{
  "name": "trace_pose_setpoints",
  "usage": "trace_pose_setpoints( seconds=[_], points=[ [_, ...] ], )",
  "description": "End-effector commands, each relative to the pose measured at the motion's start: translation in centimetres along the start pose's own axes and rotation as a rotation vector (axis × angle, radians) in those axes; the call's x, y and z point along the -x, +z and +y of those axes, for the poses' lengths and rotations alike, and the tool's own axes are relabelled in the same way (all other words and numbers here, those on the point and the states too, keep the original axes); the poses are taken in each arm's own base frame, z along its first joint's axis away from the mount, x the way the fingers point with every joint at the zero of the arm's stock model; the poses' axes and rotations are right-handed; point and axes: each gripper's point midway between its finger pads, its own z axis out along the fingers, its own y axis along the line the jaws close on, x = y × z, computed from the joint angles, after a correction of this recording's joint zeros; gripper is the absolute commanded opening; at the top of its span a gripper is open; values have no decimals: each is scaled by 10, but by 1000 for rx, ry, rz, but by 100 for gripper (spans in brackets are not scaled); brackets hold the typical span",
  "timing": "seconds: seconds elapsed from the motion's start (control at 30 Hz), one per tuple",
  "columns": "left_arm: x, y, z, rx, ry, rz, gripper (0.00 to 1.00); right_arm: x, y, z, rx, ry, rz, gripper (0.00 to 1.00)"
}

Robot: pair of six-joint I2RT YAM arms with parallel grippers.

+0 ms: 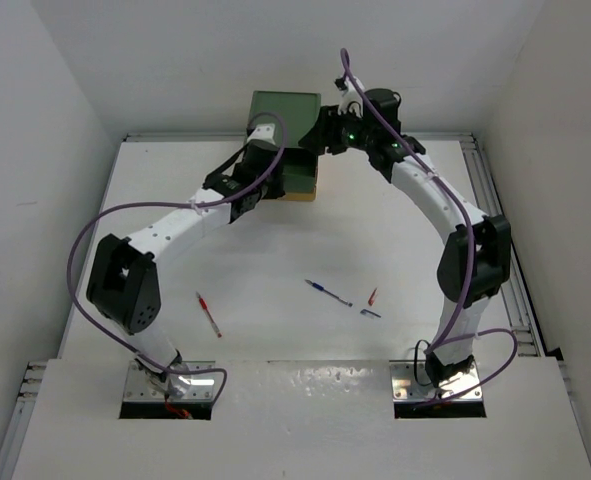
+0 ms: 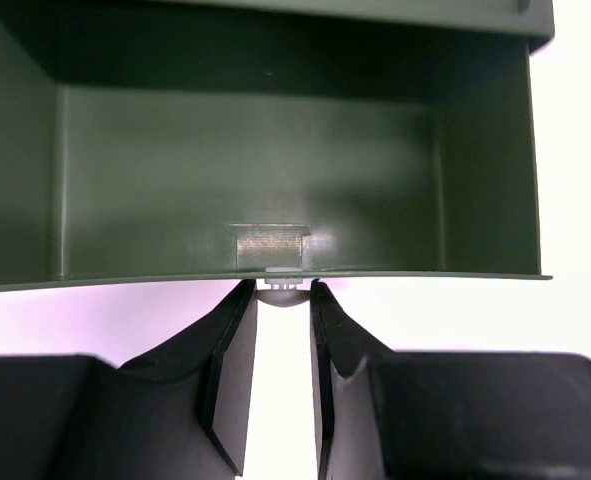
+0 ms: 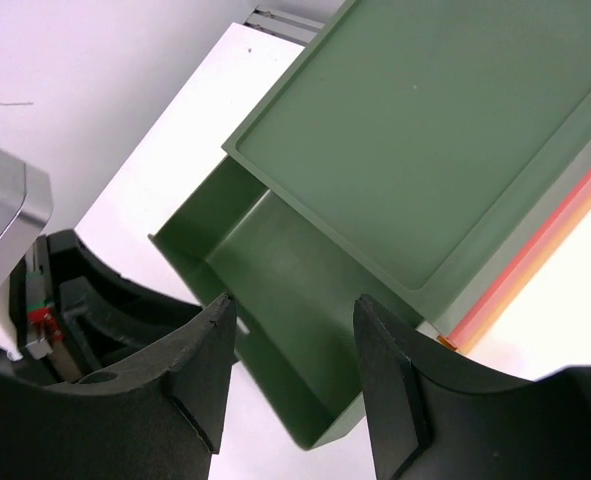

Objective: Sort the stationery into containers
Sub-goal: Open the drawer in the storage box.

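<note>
As the left claw (image 2: 281, 292) pinches the white knob (image 2: 280, 284) of the dark green drawer (image 2: 245, 170), drawn out and empty, the right claw (image 3: 295, 305) hangs released above the cabinet (image 3: 415, 130). Opening looks nearly done, and the next move calls for fetching stationery: a blue pen (image 1: 328, 292) lies on the table (image 1: 275, 250) at six o'clock from the drawer, a red pen (image 1: 208, 314) at seven, both well apart from either claw.
</note>
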Motion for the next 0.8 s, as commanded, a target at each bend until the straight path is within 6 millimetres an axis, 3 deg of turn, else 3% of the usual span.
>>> trace_pose_setpoints(
  seconds=[0.0,0.13,0.5,0.57,0.6,0.63,0.7,0.77],
  points=[
    [12,-26,-9,-50,-18,-35,0,35,-18,15,14,-50,-89,50],
    [0,-31,-12,-74,-11,-15,0,33,-20,15,11,-55,-87,50],
    [-7,-35,-19,-99,-14,3,2,27,-24,13,-1,-66,-72,50],
    [-8,-36,-21,-112,-14,6,20,26,-24,13,0,-66,-71,50],
    [-7,-36,-21,-114,-12,4,20,27,-24,13,-1,-66,-72,51],
    [-7,-36,-21,-117,-12,5,36,27,-24,13,-1,-66,-73,51],
    [-5,-37,-24,-126,-6,0,48,26,-24,13,-2,-66,-69,51],
    [-3,-38,-24,-128,-4,-3,52,26,-24,13,-2,-68,-70,51]
  ],
)
